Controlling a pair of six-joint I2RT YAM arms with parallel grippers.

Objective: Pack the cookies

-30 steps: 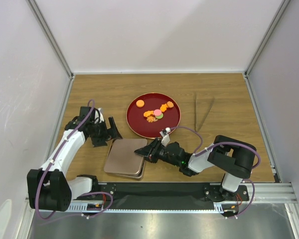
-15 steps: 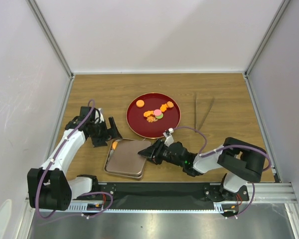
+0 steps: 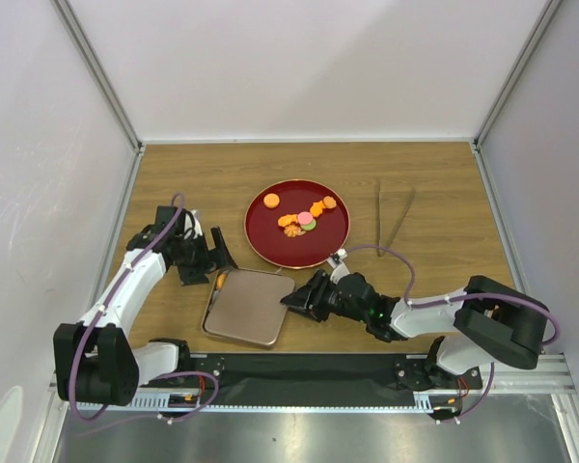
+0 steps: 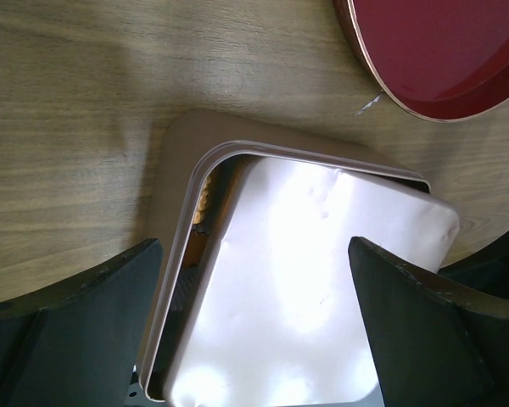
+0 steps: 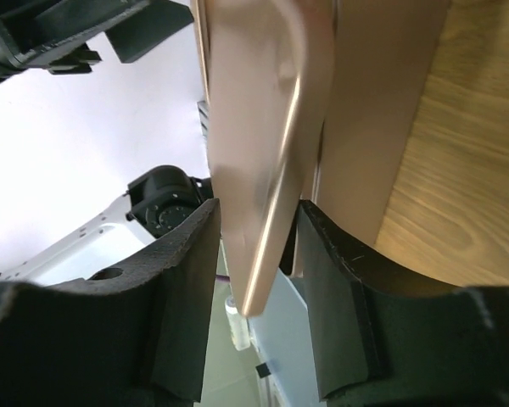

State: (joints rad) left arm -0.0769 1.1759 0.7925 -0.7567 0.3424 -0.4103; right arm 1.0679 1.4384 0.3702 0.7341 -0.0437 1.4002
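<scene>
Lid (image 3: 248,307) slid rightward, tilted — right hand (image 3: 292,299) opening

Walled in white panels (image 3: 299,68) on three sides, floored by a wood-grain counter (image 3: 444,174), framed with aluminium posts (image 3: 100,77) at the back corners, lit softly, evenly.

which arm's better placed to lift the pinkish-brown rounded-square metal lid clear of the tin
Right. The right gripper is opening around the right edge of the rounded-square pinkish-brown metal lid, tilted up off the tin. The left gripper is open beside the tin's far-left corner, holding nothing.
</scene>
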